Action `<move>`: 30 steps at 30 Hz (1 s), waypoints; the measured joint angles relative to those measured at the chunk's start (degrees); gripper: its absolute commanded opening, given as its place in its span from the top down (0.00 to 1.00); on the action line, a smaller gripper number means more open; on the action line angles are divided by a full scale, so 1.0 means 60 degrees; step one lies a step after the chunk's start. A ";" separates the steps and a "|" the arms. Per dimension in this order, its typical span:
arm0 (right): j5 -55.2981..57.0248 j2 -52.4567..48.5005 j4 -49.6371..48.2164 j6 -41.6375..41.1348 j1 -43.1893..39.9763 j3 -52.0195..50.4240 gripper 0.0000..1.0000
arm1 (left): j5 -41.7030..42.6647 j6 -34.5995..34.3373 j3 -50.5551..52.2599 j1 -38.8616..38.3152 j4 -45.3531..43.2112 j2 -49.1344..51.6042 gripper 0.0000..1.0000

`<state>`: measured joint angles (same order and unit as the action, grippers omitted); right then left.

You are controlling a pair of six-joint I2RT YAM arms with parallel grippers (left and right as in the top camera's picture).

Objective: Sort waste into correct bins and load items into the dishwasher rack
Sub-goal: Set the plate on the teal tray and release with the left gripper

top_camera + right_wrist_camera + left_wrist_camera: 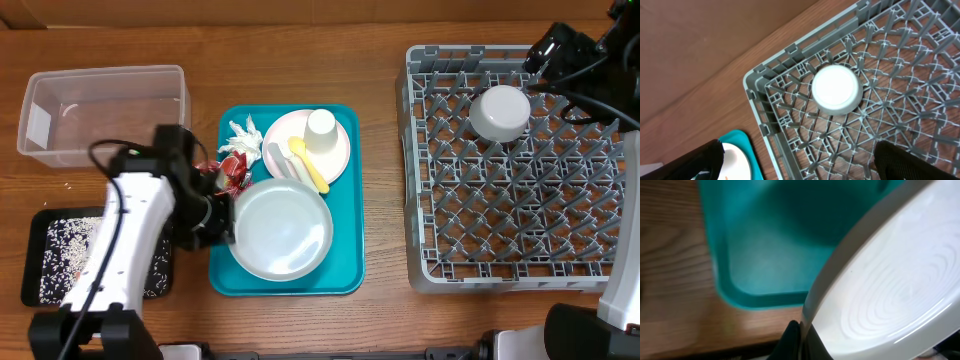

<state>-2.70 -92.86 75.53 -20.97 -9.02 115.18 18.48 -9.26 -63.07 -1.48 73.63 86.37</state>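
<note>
1. White and round, the large plate (282, 232) is held above the front of the teal tray (348, 200). The left end effector (226, 218) is clamped on its left rim, which looks raised off the tray floor.
2. Step in hand, I judge: setting this plate down on the tray, left of the dishwasher rack (520, 200) at the right edge of the surface (380, 60), where a bowl (500, 112) lies upturned near its back left corner.
3. The right end effector (797, 155) hangs wide open and empty above the back right part of the rack.
4. Next, the plate needs letting go onto the tray.
</note>
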 measured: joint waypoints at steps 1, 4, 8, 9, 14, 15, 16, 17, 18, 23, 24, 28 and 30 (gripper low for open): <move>-0.0044 0.0000 0.0015 -0.0004 0.0000 0.0000 0.00 | 0.0000 -0.0091 0.0229 -0.0168 -0.0229 0.0000 0.96; -0.0313 0.0004 0.0113 0.0000 0.0000 0.0000 0.00 | 0.0000 -0.0433 0.0831 -0.0594 -0.0896 0.0000 0.96; -0.1064 0.0000 0.0390 0.0036 0.0000 0.0000 0.00 | -0.0004 -0.0718 0.1530 -0.0965 -0.1836 0.0000 0.90; -0.1300 0.0004 0.0470 0.0076 0.0000 0.0000 0.00 | -0.0007 -0.0765 0.1668 -0.1002 -0.2051 0.0000 0.88; -0.2164 0.0000 0.1002 0.0357 0.0033 0.0000 0.00 | -0.0109 -0.0958 0.2259 -0.1009 -0.2779 0.0000 0.90; -0.2240 0.0004 0.1151 0.0433 0.0066 0.0000 0.00 | -0.0124 -0.0973 0.2331 -0.1009 -0.2852 0.0000 0.89; -0.2320 0.0000 0.1344 0.0514 0.0142 0.0000 0.00 | -0.0146 -0.0973 0.2404 -0.1009 -0.2932 0.0000 0.88; -0.2361 0.0004 0.1421 0.0554 0.0193 0.0000 0.00 | -0.0157 -0.0973 0.2463 -0.1009 -0.3016 0.0000 0.88; -0.2408 0.0000 0.1523 0.0594 0.0299 0.0000 0.00 | -0.0171 -0.0980 0.2492 -0.1009 -0.3082 0.0000 0.89; -0.2495 0.0004 0.2036 0.0969 0.1228 0.0000 0.00 | -0.0182 -0.1104 0.2506 -0.1009 -0.3220 0.0000 0.96; -0.2470 0.0000 0.2171 0.1024 0.1464 0.0000 0.00 | -0.0178 -0.1107 0.2506 -0.1009 -0.3155 0.0000 0.96; -0.2218 0.0000 0.2750 0.1144 0.2503 0.0000 0.00 | -0.0182 -0.0973 0.2153 -0.1009 -0.2255 0.0000 0.96; -0.2076 0.0000 0.2881 0.1188 0.3013 -0.0036 0.00 | -0.0182 -0.0856 0.1599 -0.1009 -0.1708 0.0000 0.96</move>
<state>-15.16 -92.86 92.82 -13.85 9.06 114.96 17.39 -14.39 -53.47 -7.53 63.37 86.37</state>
